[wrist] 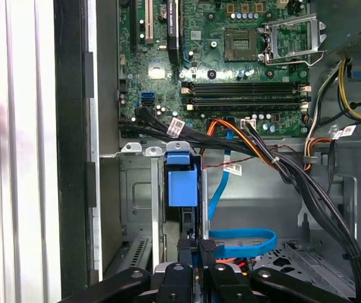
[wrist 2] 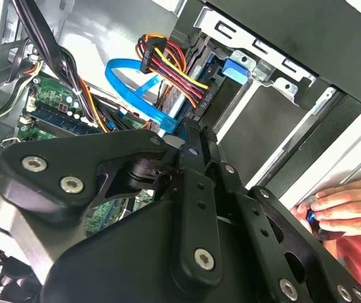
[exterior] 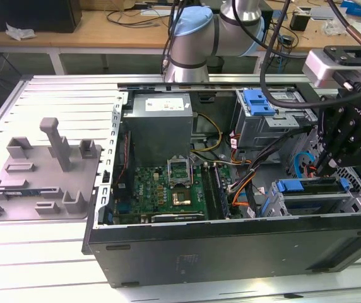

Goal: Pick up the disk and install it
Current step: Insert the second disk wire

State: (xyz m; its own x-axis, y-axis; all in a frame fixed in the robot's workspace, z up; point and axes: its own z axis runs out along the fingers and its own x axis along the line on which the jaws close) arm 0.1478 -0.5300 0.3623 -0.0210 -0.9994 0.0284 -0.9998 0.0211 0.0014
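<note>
Tool (exterior: 324,165) pinching the disk (wrist: 183,186) in its bay, hand (wrist 2: 344,211) in second wrist view

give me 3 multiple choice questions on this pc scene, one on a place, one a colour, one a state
1. The end effector hangs over: A the grey fixture plate; B the drive bays; C the power supply.
2. The flat looped cable is: A red; B blue; C white.
3. The computer case is: A open; B closed; C covered by a cloth.

B, it sits above the bays at the exterior view's right.
B, the loop shows blue in both wrist views.
A, the motherboard lies exposed.
</note>
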